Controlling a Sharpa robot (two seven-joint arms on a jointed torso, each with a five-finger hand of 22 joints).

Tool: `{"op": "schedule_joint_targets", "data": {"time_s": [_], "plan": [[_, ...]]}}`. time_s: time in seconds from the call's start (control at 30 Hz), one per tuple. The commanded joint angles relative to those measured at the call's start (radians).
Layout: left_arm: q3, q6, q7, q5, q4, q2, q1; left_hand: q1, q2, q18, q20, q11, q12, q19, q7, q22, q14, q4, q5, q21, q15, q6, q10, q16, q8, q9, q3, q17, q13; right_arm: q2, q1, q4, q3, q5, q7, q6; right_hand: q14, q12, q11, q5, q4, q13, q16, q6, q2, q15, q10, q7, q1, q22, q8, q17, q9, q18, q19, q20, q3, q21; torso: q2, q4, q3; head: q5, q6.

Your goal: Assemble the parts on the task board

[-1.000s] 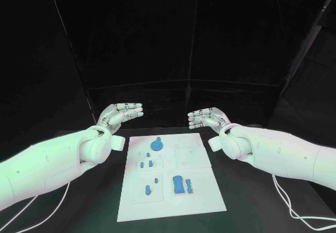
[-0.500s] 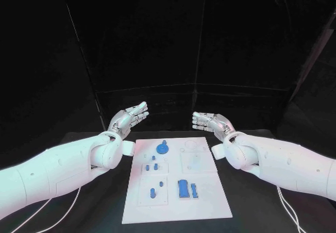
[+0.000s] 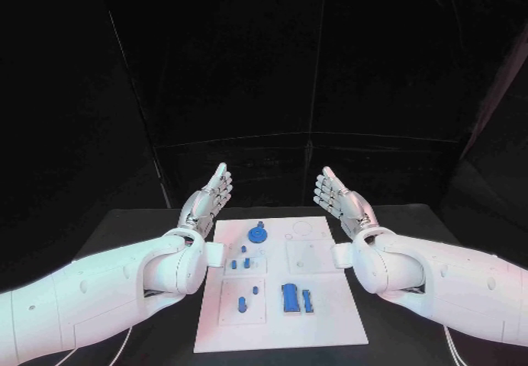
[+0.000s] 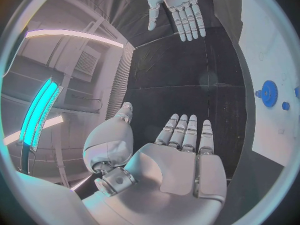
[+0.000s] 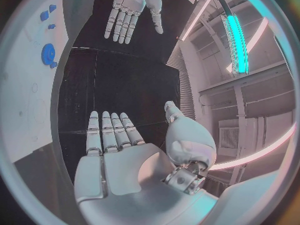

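Both hands have opened from half-curled to flat, palms facing each other: left hand (image 3: 209, 198), right hand (image 3: 339, 200), fingers straight, pressed together, holding nothing, above the desk's (image 3: 121, 229) far edge. The flat white task board (image 3: 330, 320) lies mid-desk, bearing small blue parts: a toothed gear (image 3: 258, 235), a rectangular block (image 3: 289, 297), pegs (image 3: 242, 304). This tells nothing of assembly progress.

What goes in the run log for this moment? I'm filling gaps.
left hand: open, raised | right hand: open, raised | board: between arms | blue parts: on board
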Motion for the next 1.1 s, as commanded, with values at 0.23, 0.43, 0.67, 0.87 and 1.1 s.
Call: {"op": "schedule_joint_targets", "data": {"time_s": [0.23,0.43,0.67,0.87,1.1], "plan": [[0.010,-0.160,0.000,-0.027,0.041,-0.013,-0.011,-0.199,0.000,-0.037,-0.090,-0.014,-0.007,-0.077,-0.015,-0.033,-0.126,0.004,-0.004,-0.004,-0.018,-0.146,-0.136,-0.014,-0.008,-0.002,-0.048,-0.018,-0.002,-0.008,-0.003,0.026,0.005,0.052,0.051,-0.126,-0.184,-0.011,-0.008,-0.020,0.011,-0.002,-0.008,-0.165,0.000,-0.002,-0.172,-0.022,-0.204,-0.007,-0.007,-0.004,-0.013,-0.054,-0.172,-0.032,-0.129,-0.040,0.000,-0.0003,0.0003,0.000,0.000],[0.010,-0.160,0.000,-0.027,0.041,-0.013,-0.011,-0.248,0.000,-0.037,-0.090,-0.014,-0.007,-0.157,-0.015,-0.033,-0.158,0.004,-0.004,-0.004,-0.018,-0.182,-0.170,-0.014,-0.008,-0.002,-0.048,-0.018,-0.002,-0.008,-0.003,0.026,0.005,0.052,0.051,-0.126,-0.229,-0.011,-0.008,-0.020,0.011,-0.002,-0.008,-0.205,0.000,-0.002,-0.213,-0.022,-0.253,-0.007,-0.007,-0.004,-0.013,-0.054,-0.213,-0.032,-0.129,-0.040,0.000,-0.0003,0.0003,0.000,0.000],[0.010,-0.160,0.000,-0.027,0.041,-0.013,-0.011,-0.291,0.000,-0.037,-0.090,-0.014,-0.007,-0.157,-0.015,-0.033,-0.184,0.004,-0.004,-0.004,-0.018,-0.213,-0.197,-0.014,-0.008,-0.002,-0.048,-0.018,-0.002,-0.008,-0.003,0.026,0.005,0.052,0.051,-0.126,-0.269,-0.011,-0.008,-0.020,0.011,-0.002,-0.008,-0.242,0.000,-0.002,-0.251,-0.022,-0.298,-0.007,-0.007,-0.004,-0.013,-0.054,-0.251,-0.032,-0.129,-0.040,0.000,-0.0003,0.0003,0.000,0.000],[0.010,-0.160,0.000,-0.027,0.041,-0.013,-0.011,-0.334,0.000,-0.037,-0.090,-0.014,-0.007,-0.157,-0.015,-0.033,-0.267,0.004,-0.004,-0.004,-0.018,-0.308,-0.287,-0.014,-0.008,-0.002,-0.048,-0.018,-0.002,-0.008,-0.003,0.026,0.005,0.052,0.051,-0.126,-0.314,-0.011,-0.008,-0.020,0.011,-0.002,-0.008,-0.350,0.000,-0.002,-0.293,-0.022,-0.346,-0.007,-0.007,-0.004,-0.013,-0.054,-0.292,-0.032,-0.129,-0.040,0.000,-0.0003,0.0003,0.000,0.000],[0.010,-0.160,0.000,-0.027,0.041,-0.013,-0.011,-0.421,0.000,-0.037,-0.090,-0.014,-0.007,-0.157,-0.015,-0.033,-0.267,0.004,-0.004,-0.004,-0.018,-0.308,-0.287,-0.014,-0.008,-0.002,-0.048,-0.018,-0.002,-0.008,-0.003,0.026,0.005,0.052,0.051,-0.126,-0.391,-0.011,-0.008,-0.020,0.011,-0.002,-0.008,-0.350,0.000,-0.002,-0.364,-0.022,-0.432,-0.007,-0.007,-0.004,-0.013,-0.054,-0.364,-0.032,-0.129,-0.040,0.000,-0.0003,0.0003,0.000,0.000]]}}
